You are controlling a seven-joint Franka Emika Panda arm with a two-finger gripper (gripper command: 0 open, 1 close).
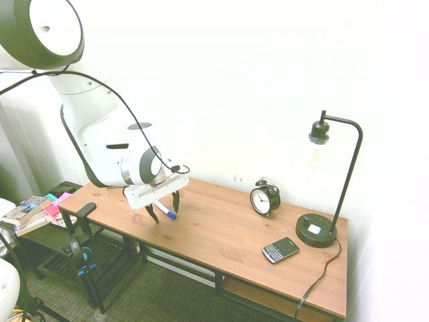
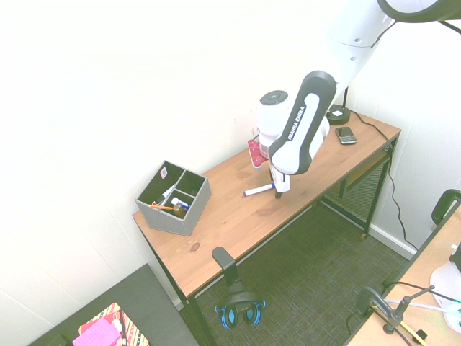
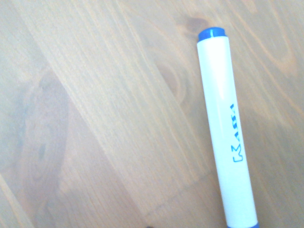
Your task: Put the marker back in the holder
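While the marker (image 1: 164, 210) lies ungrasped on the tabletop (image 1: 221, 235) between the wide-spread pincer (image 1: 163, 210), carriage to the holder (image 2: 173, 197) is left.

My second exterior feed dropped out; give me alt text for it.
The gripper points down over the marker, lying on the wooden desk. The grey holder sits apart, toward the desk's left end, with pens inside.
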